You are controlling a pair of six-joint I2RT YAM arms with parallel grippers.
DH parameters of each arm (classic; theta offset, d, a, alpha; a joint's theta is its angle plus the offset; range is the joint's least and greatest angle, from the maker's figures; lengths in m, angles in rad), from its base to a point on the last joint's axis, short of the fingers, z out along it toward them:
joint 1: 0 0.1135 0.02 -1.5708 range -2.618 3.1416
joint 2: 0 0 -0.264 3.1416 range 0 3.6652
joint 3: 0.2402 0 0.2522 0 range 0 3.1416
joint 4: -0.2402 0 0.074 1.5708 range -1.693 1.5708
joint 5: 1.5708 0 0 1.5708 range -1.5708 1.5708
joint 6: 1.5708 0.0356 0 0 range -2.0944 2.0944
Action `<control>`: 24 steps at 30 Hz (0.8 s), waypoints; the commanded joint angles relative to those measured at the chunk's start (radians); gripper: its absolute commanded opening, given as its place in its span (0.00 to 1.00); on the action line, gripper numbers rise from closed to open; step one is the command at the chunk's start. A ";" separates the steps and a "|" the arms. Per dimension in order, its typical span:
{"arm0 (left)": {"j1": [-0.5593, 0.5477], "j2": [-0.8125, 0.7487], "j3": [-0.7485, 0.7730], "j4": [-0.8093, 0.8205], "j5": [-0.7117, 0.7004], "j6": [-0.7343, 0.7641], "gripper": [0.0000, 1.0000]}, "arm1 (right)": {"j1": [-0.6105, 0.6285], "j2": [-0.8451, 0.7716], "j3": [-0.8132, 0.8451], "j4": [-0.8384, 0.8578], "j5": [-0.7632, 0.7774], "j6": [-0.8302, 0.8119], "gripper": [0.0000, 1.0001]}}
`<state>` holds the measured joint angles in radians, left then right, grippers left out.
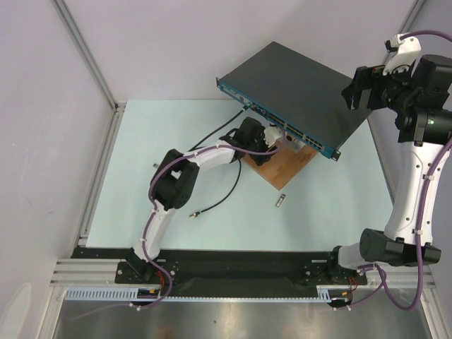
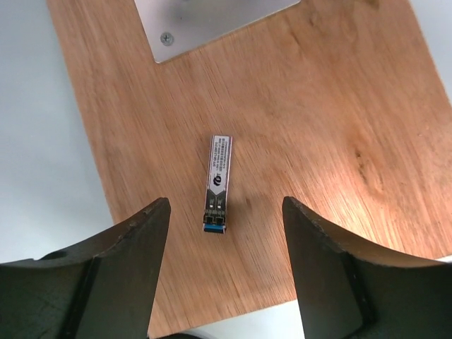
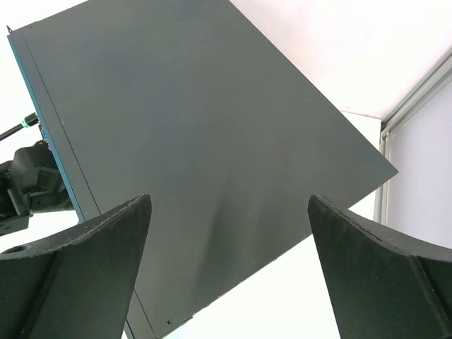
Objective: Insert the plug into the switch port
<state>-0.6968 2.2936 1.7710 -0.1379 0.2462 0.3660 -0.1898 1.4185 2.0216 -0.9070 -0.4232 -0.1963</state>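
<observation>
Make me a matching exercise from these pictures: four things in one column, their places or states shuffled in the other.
Things:
1. plug
2. switch
3. left gripper
4. right gripper

Places or states:
A. open, facing the black top of the switch
B. lying flat on the wooden board
C. blue front lined with ports
D. open, over the plug

Pairs: 1-B, 2-C, 3-D, 4-A.
</observation>
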 commanded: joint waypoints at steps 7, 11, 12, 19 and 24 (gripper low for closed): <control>0.005 0.053 0.122 -0.131 -0.027 -0.006 0.70 | -0.002 0.007 0.008 0.023 0.012 -0.012 1.00; 0.003 0.098 0.198 -0.190 -0.053 -0.016 0.70 | 0.000 0.008 0.009 0.023 0.012 -0.011 1.00; 0.003 0.108 0.217 -0.204 -0.059 -0.022 0.70 | 0.000 0.008 0.008 0.023 0.012 -0.012 1.00; 0.003 0.171 0.327 -0.282 -0.077 -0.030 0.60 | 0.000 0.005 0.009 0.019 0.015 -0.022 1.00; 0.003 0.172 0.332 -0.293 -0.062 -0.013 0.48 | 0.001 0.002 0.009 0.019 0.015 -0.022 1.00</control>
<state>-0.6971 2.4542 2.0621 -0.3927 0.1864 0.3481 -0.1898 1.4296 2.0216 -0.9073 -0.4191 -0.2039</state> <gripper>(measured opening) 0.519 0.995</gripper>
